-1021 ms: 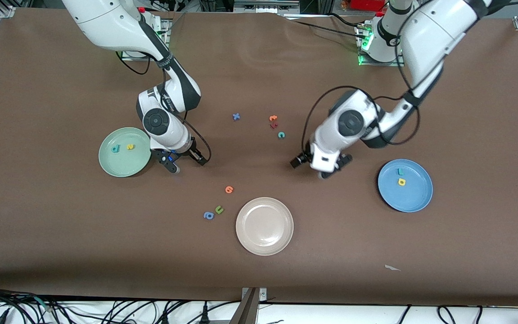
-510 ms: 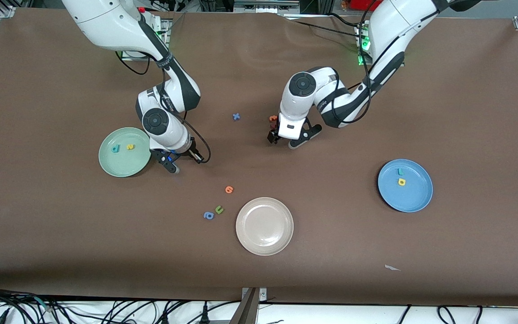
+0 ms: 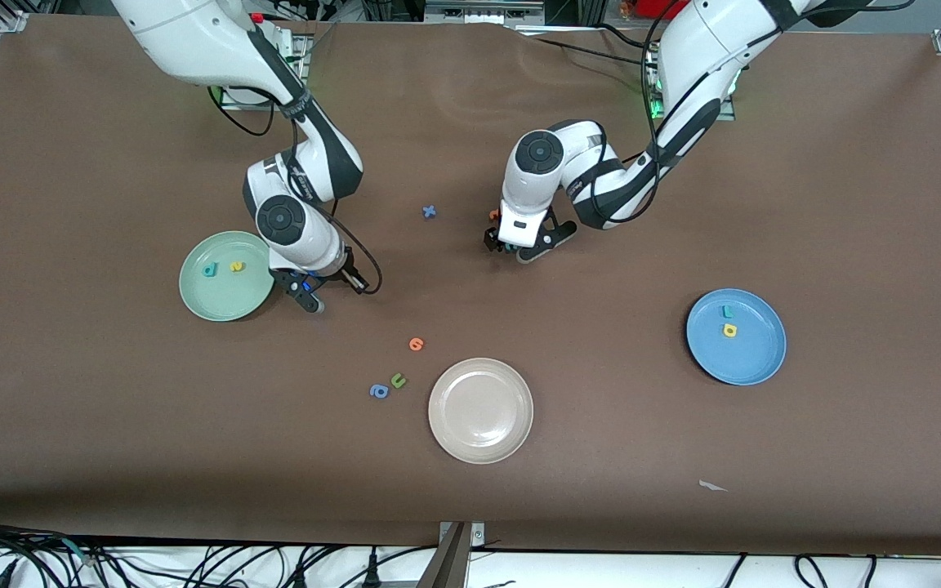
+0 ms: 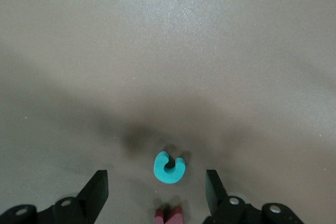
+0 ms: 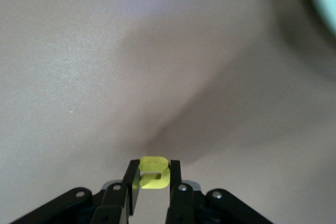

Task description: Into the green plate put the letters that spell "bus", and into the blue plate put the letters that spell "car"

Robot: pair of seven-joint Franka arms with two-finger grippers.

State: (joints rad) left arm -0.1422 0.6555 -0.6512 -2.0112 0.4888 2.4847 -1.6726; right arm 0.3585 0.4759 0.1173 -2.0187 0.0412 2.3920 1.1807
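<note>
- Small foam letters lie scattered on a matte brown table (image 3: 683, 188) cover.
- A round, shallow mint green plate (image 3: 217, 298) toward the right arm's end holds a teal letter (image 3: 209, 270) and a yellow letter (image 3: 236, 266) side by side.
- A round blue plate (image 3: 752, 359) toward the left arm's end holds a teal letter (image 3: 727, 311) and a yellow one (image 3: 730, 330).
- A cream plate (image 3: 480, 410), nearest the front camera, sits between them.
- The right gripper (image 5: 149, 192), just beside the green plate, is clamped on a small yellow foam letter (image 5: 153, 171).
- The left gripper (image 4: 157, 192) stands wide apart, its fingers (image 4: 97, 190) either side of a teal c (image 4: 169, 168) lying flat on the table; a dark red piece (image 4: 168, 215) lies just beside it.
- Orange (image 3: 416, 344), green (image 3: 398, 380) and blue (image 3: 378, 391) letters lie near the cream plate; a blue x (image 3: 430, 211) lies farther from the front camera.
- Cables run along the table's edges.
</note>
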